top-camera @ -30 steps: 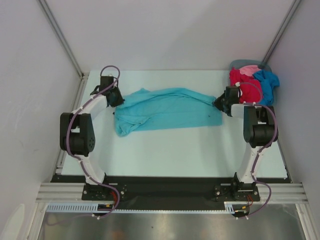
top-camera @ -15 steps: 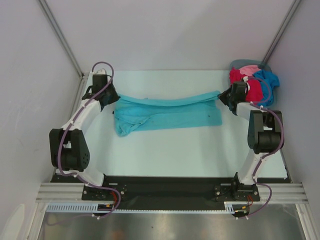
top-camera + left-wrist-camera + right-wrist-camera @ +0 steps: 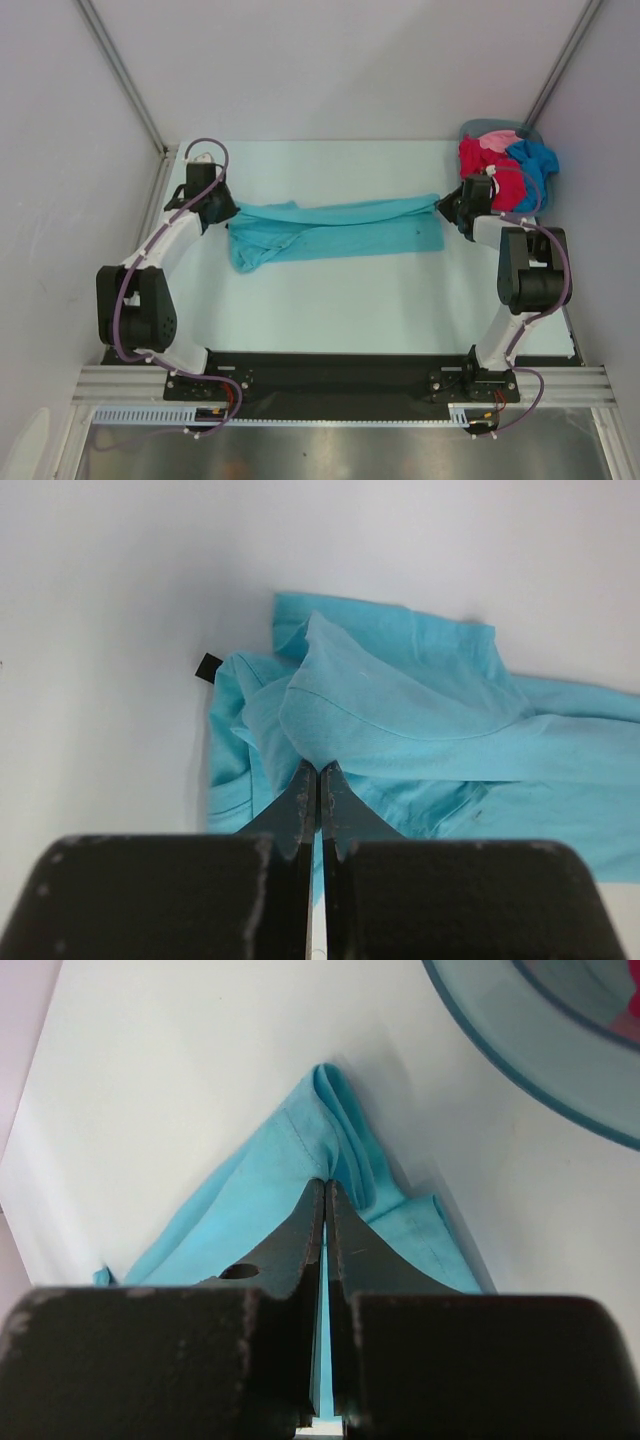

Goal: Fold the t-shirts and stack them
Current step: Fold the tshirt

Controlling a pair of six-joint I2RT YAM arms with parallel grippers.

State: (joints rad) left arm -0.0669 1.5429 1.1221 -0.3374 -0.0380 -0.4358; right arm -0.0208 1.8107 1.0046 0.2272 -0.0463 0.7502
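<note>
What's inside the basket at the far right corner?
A red shirt, a pink shirt and a blue shirt, heaped above the basket rim. Anything beneath them is covered.

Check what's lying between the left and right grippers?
The teal t-shirt spans that stretch, with the left gripper and right gripper each pinching one end. The top external view shows it.

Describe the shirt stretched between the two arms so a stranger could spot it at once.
Look across the middle of the pale table. A teal t-shirt stretches over it as a long crumpled band, one end pinched in the left tool, the other in the right tool. Unlike the red, pink and blue tees bunched in the far-right basket, it lies spread out alone.
</note>
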